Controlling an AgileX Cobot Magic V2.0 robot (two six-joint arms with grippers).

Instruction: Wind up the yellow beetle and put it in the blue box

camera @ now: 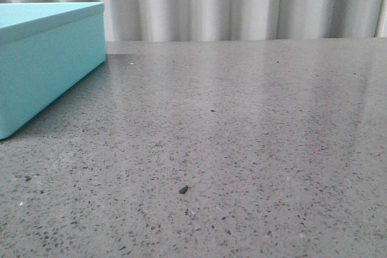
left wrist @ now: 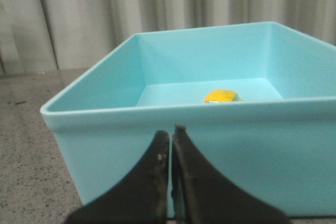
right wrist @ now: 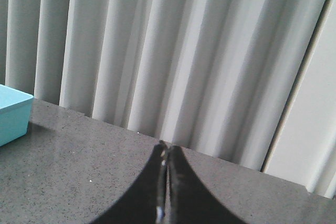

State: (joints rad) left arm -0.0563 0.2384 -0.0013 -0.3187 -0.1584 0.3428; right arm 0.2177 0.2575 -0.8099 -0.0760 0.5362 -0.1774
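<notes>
The yellow beetle (left wrist: 222,96) lies on the floor of the open blue box (left wrist: 157,109); only its rounded roof shows over the near wall in the left wrist view. My left gripper (left wrist: 171,132) is shut and empty, just outside the box's near wall. The blue box also shows at the far left of the front view (camera: 48,64) and at the edge of the right wrist view (right wrist: 13,114). My right gripper (right wrist: 166,148) is shut and empty above the grey table, away from the box. Neither gripper shows in the front view.
The grey speckled table (camera: 242,149) spreads out to the right of the box. A small dark speck (camera: 183,190) lies on it near the front. A pale pleated curtain (camera: 242,4) hangs behind the table's far edge.
</notes>
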